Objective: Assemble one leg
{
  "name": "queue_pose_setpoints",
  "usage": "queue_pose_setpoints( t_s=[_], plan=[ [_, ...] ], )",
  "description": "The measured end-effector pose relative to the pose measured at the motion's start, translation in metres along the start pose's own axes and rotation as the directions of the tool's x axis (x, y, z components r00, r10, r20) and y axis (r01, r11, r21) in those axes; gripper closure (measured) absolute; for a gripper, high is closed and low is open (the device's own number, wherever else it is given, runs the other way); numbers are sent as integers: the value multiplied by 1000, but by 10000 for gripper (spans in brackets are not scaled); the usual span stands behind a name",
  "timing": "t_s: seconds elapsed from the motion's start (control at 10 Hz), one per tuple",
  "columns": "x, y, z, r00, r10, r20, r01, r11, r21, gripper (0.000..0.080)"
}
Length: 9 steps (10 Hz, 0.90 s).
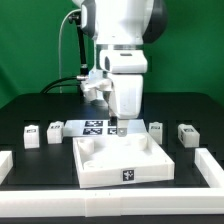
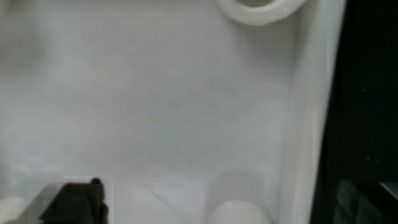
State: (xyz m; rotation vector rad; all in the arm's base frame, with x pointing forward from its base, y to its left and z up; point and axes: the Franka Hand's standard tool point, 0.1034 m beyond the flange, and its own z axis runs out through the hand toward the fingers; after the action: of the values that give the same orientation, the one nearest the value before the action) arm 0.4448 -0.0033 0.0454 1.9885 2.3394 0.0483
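Note:
My gripper hangs low over the back edge of the big white square panel, next to the marker board. Several legs, small white tagged blocks, stand on the table apart from it: two on the exterior view's left and two on the right. In the wrist view the panel's surface fills the picture, with a round corner socket. One black finger shows far to one side; the other is hidden against the dark table. The gripper holds nothing.
White rails lie at the exterior view's left edge and right edge. The panel's raised rim runs beside the black table. The arm's body stands over the back of the table.

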Motion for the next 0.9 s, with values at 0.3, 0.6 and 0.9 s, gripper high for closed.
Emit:
queue_pose_setpoints(
  t_s=[0.3,0.6,0.9],
  plan=[
    [-3,-34,24,1000,10,-26,-8,999,48,150],
    [5,-28,35,999,-22,-33,24,998,57,150],
    [3,-23,33,999,-22,-30,24,999,48,275]
  ],
)
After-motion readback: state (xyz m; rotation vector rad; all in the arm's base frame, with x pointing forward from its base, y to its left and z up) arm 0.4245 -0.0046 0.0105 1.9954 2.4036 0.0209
